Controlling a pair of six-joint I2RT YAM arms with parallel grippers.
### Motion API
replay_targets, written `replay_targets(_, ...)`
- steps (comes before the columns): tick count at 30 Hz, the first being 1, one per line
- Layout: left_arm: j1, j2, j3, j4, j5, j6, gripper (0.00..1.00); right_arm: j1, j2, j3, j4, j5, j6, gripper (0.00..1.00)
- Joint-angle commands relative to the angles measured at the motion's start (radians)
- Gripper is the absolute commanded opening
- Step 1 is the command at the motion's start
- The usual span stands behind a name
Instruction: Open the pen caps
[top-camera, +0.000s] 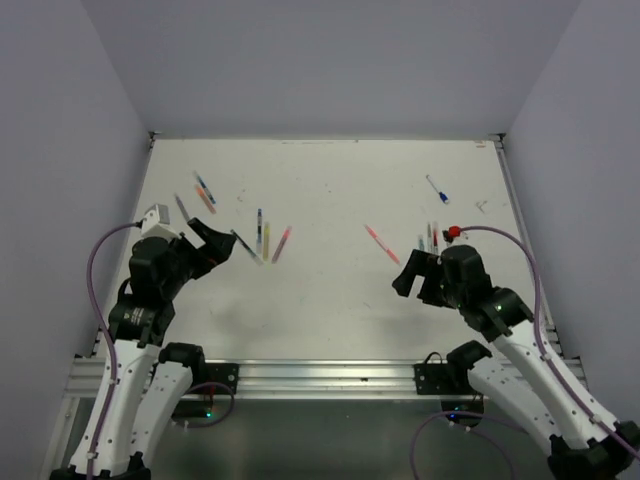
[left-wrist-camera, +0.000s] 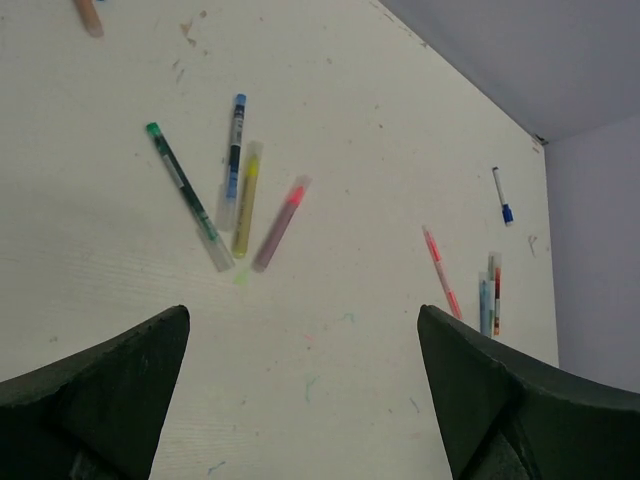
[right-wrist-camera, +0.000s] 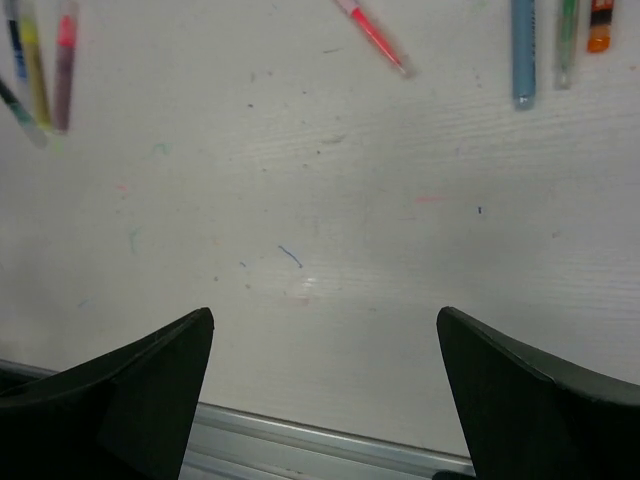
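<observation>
While left gripper (left-wrist-camera: 303, 325) and right gripper (right-wrist-camera: 325, 320) hang wide and empty, I'm on approach; next I pinch the pink pen (left-wrist-camera: 278, 228) and uncap it

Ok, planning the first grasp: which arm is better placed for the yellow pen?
Left. The left fingers, open, point at the yellow pen in its cluster just ahead; the right fingers sit across the table, nearer the lone pink pen.
</observation>
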Motion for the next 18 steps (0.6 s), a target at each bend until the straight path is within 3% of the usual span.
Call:
replay_targets(1,0.008,0.018,0.054,-0.069,-0.054,0.088,1.0,0.002,0.161,0.073,-0.026,0.111,-0.034,0.99)
replay_targets(4,0.008,0.058,0.075,-0.063,-0.047,0.12,1.0,0.002,0.25,0.074,0.047,0.11,-0.053,0.99)
replay_targets(10,0.008,0.136,0.062,0.003,0.018,0.134,1.0,0.01,0.54,0.102,0.281,-0.06,-0.112,0.99)
replay_targets(18,0.007,0.163,-0.064,0.156,0.169,0.095,0.99,0.059,0.925,0.321,0.379,0.05,-0.189,0.95)
